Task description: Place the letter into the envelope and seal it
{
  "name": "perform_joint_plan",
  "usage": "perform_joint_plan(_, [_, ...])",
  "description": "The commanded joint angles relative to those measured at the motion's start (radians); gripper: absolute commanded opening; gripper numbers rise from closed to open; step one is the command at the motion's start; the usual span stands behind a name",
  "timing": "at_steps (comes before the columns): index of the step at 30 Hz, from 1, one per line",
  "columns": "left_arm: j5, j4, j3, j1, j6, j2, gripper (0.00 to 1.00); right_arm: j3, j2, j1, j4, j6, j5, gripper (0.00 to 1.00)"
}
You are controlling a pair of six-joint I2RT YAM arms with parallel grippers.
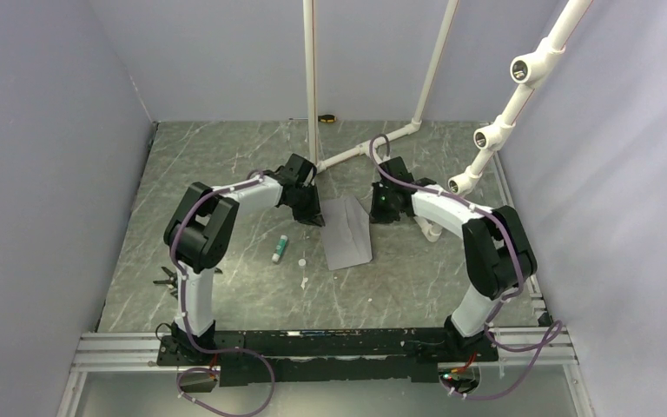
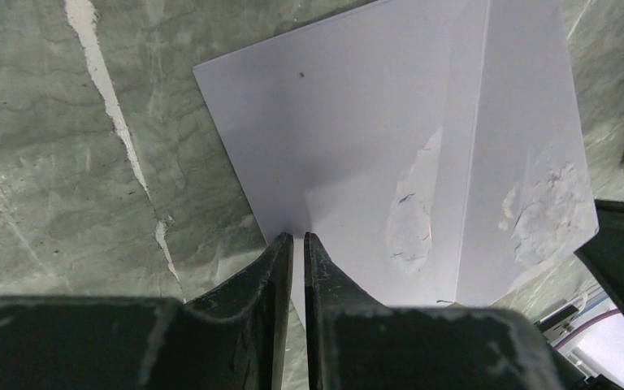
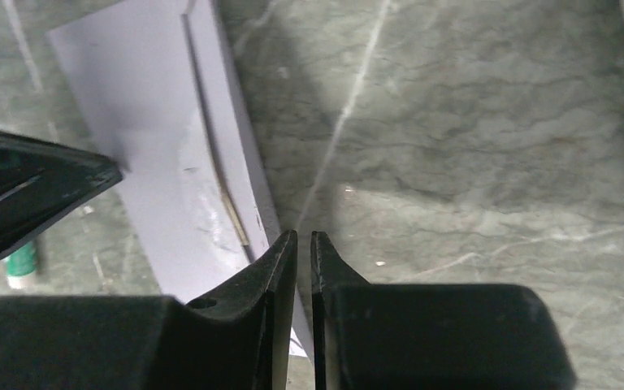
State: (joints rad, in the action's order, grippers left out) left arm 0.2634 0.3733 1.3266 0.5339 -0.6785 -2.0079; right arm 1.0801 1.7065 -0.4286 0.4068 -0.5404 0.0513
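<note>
**Entry 1. Step in hand (judged): sealing.** No loose tan sheet shows on the marbled table (image 1: 217, 165), and the flap along one long side of the envelope is still raised.
- Press straight down along the crease (image 2: 471, 146), not across it.
- Pin with one tip pair while the other works, so the paper cannot skate on the smooth top.
- Spare the patches of smeared glue.

**Entry 2. Left gripper (image 2: 299, 237).** Fingers are clenched to a hairline slit, and the tips meet the envelope's near edge. Whether paper is nipped between them cannot be told.

**Entry 3. Right gripper (image 3: 304, 234).** Fingers are likewise drawn to a slit, with the tips at the opposite long edge, just beside the raised flap. No catch is visible.

**Entry 4. Envelope (image 2: 357, 138).** Grey, and flat on the table except for the raised flap, as far as can be told.
- It lies directly between the two grippers.
- It spreads ahead of the left tips.
- It lies ahead and to the left of the right tips.
- Each edge is touching or just short of its gripper.

**Entry 5. Letter (image 3: 234, 213).** Only a thin tan sliver shows along the crease, just ahead and left of the right tips. It is judged to be the sheet's edge, with the remainder hidden inside.

**Entry 6. Glue stick (image 1: 280, 249), uncapped, with cap (image 1: 302, 261) beside it.** Both lie on the left gripper's outer side, nearer the arm bases and apart from the envelope.
</note>
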Motion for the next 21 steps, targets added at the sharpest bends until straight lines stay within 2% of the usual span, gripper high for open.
perform_joint_plan(1, [-0.071, 0.103, 0.026, 0.009, -0.027, -0.048, 0.16, -0.021, -0.046, 0.002, -0.085, 0.024, 0.096, 0.17])
perform_joint_plan(12, [-0.064, 0.108, 0.026, 0.01, -0.037, -0.067, 0.15, 0.016, 0.034, -0.046, -0.11, 0.065, 0.153, 0.19])
perform_joint_plan(21, [-0.057, 0.09, -0.009, 0.011, -0.046, -0.059, 0.13, 0.115, 0.127, -0.134, -0.032, 0.118, 0.009, 0.18])
